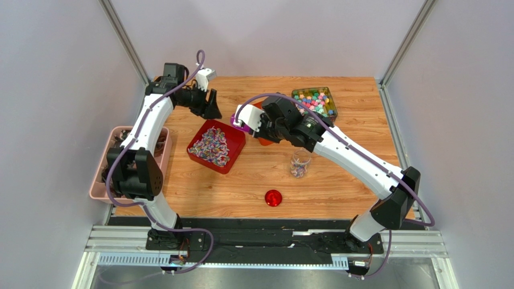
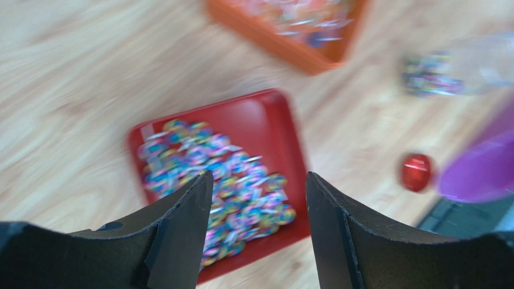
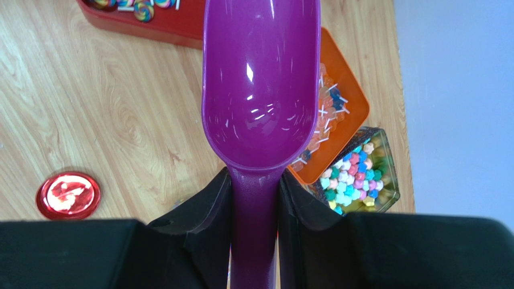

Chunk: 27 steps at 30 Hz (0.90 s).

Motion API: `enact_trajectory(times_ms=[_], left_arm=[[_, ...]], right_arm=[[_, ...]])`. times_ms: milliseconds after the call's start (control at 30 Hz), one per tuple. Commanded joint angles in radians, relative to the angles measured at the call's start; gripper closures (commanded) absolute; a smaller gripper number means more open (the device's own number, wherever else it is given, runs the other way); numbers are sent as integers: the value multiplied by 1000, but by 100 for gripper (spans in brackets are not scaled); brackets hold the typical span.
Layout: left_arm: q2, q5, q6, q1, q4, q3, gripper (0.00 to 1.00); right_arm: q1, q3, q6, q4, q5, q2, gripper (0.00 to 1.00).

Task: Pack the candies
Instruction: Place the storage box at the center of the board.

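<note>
Two grippers: we see the left gripper (image 2: 259,180) with its black fingers spread and nothing between them. The right gripper (image 3: 253,180) is pinching the handle of a glossy purple plastic scoop (image 3: 259,90), whose bowl is empty.
Candies: the candies (image 1: 212,146), small multicoloured sweets, lie heaped in a shallow square red plastic tray (image 2: 253,120) left of centre. A few more sit in the bottom of a clear upright jar (image 1: 300,161) right of centre.
Key relation: the heap lies left and a little near of the scoop's mouth, which hangs by the tray's far right corner. The scoop's long axis runs right to left, mouth toward the tray. We judge the right arm, tool in its grip, the one placed to dig, with the jar just near and right of it, under its forearm.
Left arm: its gripper hovers over the tray's far edge, closer to the heap but with no tool.
Other things: a round shiny red lid (image 1: 273,197) lies near of the jar, apart from it. An orange plastic tray (image 3: 349,90) of stick sweets sits under the right wrist, and a clear box of pastel sweets (image 3: 391,180) stands just right of it. A pink plastic bin (image 1: 101,165) sits at the left edge.
Surface: a flat, pale wood-grain table (image 1: 217,192).
Room: plain grey walls and metal posts stand close on both sides, so we judge wide swings unwise.
</note>
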Motion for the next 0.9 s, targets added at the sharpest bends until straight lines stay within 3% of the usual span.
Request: enact_trajectory(times_ms=[0,200,500,867], left_arm=[[8,386,36,5,-51,33,34],[57,531,37,5,-71,60,37],[81,615,16,36,-65,69,43],[97,791,88,60,-143,73,42]], right_arm=[[12,1,53,118,15,-47,100],[34,-16,52,118,34,-57,100],[35,-67,10,57,-46,-100,100],[32,-107,-8,79,-46,-100,100]])
